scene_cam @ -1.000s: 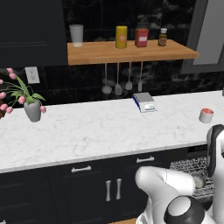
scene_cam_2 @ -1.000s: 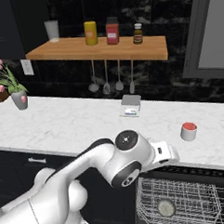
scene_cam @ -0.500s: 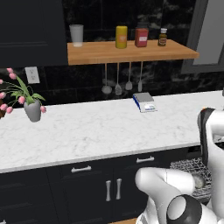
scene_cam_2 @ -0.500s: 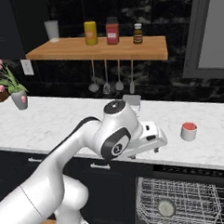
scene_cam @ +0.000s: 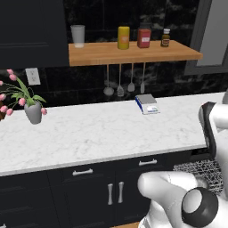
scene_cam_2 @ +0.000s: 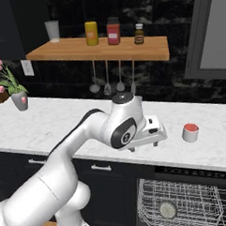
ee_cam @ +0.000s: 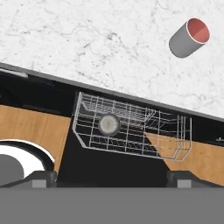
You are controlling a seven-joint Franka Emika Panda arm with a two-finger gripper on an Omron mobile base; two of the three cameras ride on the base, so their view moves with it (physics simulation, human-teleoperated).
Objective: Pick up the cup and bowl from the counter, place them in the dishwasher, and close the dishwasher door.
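Cup on counter, rack below

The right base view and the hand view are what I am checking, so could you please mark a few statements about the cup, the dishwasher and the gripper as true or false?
1. The cup stands upright on the counter. True.
2. The gripper is shut on the cup. False: its jaws stand open and empty, apart from the cup, which sits to its right in the right base view.
3. The dishwasher is open, with its wire rack showing. True.
4. The wire rack already holds the cup. False: the cup is on the counter.
5. The wooden shelf carries a yellow container. True.
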